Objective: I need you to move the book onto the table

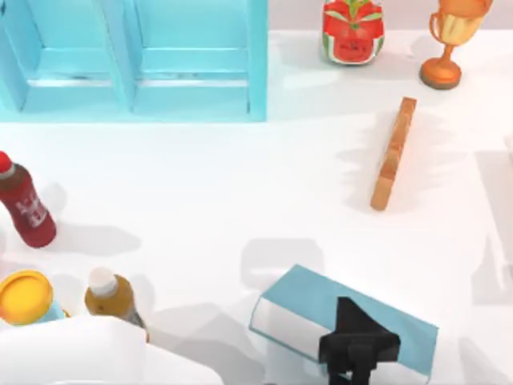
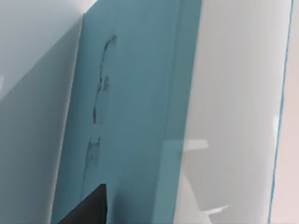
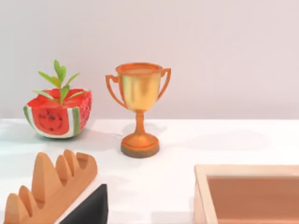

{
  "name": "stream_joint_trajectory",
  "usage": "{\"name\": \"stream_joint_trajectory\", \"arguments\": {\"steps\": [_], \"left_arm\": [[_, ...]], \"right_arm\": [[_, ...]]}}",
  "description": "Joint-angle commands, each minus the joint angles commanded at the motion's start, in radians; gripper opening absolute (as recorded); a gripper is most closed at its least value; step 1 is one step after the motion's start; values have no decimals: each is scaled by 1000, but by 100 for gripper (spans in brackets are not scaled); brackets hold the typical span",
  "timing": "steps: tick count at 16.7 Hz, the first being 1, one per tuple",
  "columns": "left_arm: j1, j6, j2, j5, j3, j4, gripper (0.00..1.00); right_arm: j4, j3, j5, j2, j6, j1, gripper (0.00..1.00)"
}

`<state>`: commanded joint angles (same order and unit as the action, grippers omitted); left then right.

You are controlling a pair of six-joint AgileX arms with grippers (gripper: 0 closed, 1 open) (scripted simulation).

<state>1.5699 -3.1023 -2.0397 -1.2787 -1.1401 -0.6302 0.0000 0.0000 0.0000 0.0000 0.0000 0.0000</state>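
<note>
Left end effector [image 1: 358, 346] clamps the rigid, smooth, probably weighty teal-blue rectangular book [image 1: 309, 309] at its near edge above white table [image 1: 208, 184]; right end effector's state indeterminate.

We see a smooth matt cover on the book [image 1: 377, 317] and a smooth white table [image 1: 200, 200]. The trophy [image 3: 139, 109] looks like glossy metal, the rack [image 3: 49, 186] like wood.

Our white table [image 1: 208, 200] carries a blue shelf [image 1: 132, 60], a trophy [image 1: 449, 40], a wooden rack [image 1: 394, 152], bottles [image 1: 26, 204] and the book [image 1: 300, 309].
</note>
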Motion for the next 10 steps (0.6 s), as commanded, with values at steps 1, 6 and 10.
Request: {"name": "stream_joint_trajectory", "arguments": {"steps": [1, 6, 10], "left_arm": [[16, -35, -7, 12, -15, -34, 100], [119, -295, -66, 82, -127, -292, 100], [214, -556, -132, 129, -232, -559, 100]], "right_arm": [[0, 0, 0, 0, 0, 0, 100], [0, 0, 0, 0, 0, 0, 100], [0, 0, 0, 0, 0, 0, 100]]}}
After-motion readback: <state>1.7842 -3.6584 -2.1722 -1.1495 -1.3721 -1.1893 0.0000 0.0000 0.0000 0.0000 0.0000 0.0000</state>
